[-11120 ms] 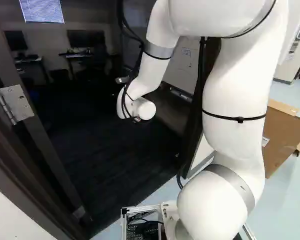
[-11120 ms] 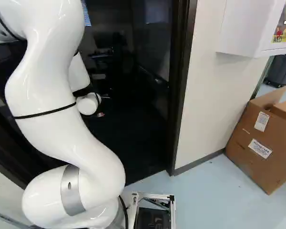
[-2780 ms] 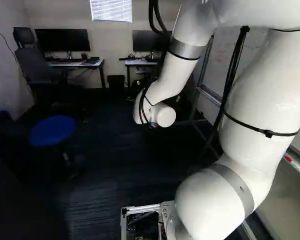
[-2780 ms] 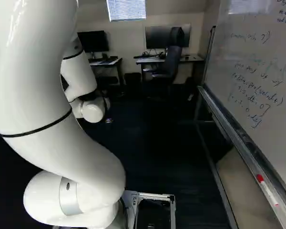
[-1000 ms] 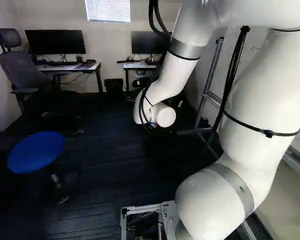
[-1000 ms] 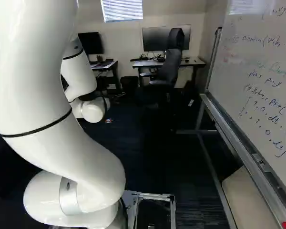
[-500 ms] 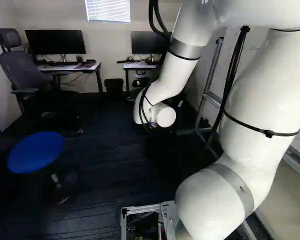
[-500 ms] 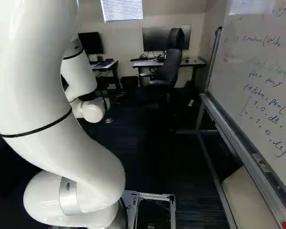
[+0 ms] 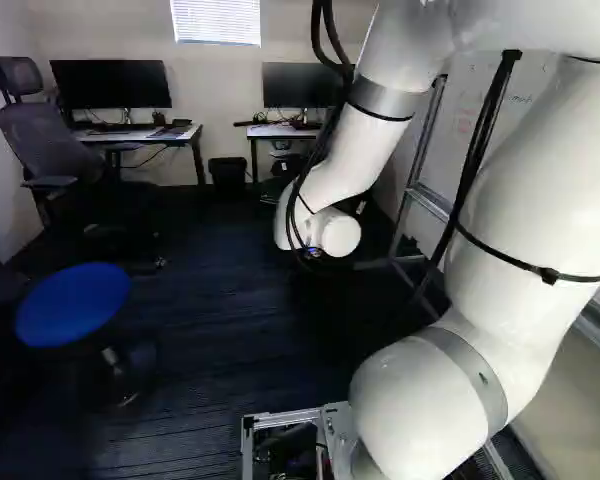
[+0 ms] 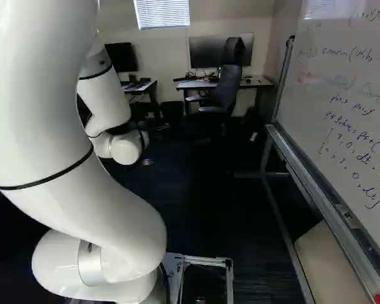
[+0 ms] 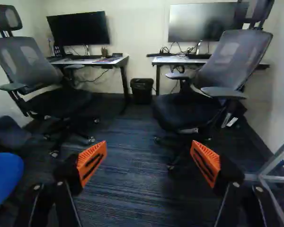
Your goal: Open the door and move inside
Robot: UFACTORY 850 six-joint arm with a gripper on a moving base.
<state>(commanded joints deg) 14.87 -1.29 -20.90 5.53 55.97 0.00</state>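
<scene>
Dk rm carpet [image 9: 230, 340]; tool [image 11: 148, 155] wide open, orng pads [image 11: 92, 161] well apart.

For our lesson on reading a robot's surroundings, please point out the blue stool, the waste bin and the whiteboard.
Blue stool [image 9: 72, 304]: left base view, on its round seat.
Waste bin [image 11: 142, 93]: wrist view, on its front side.
Whiteboard [image 10: 348, 104]: right base view, on its writing surface.

Dim, shadowy floor; pale glow from the blinds [image 9: 216, 21]; whiteboard [image 10: 348, 107] glare.
</scene>
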